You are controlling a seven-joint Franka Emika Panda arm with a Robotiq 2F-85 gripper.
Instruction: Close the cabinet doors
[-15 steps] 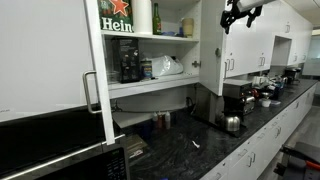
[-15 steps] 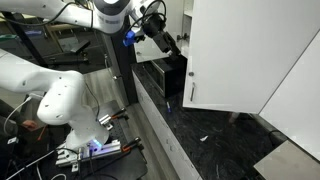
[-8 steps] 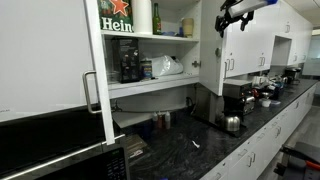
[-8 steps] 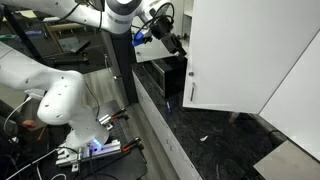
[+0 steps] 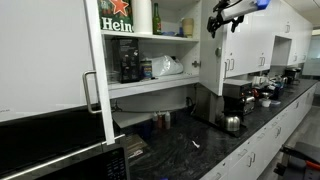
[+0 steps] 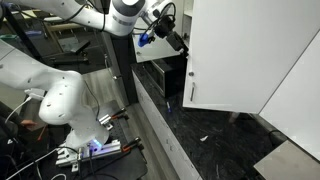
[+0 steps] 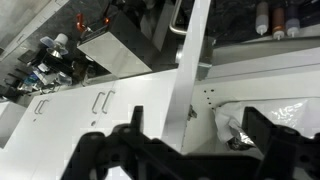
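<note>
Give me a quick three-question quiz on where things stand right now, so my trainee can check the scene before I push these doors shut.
1. True or false: both tall flat white cabinet doors stand open.
2. In an exterior view the black two-finger gripper is: A) up beside the far door; B) pressed against the nearer one; C) low down, away from both.
3. Fill in: in the wrist view the gripper's jaws stand ___.
Key: 1 true; 2 A; 3 open.
</note>
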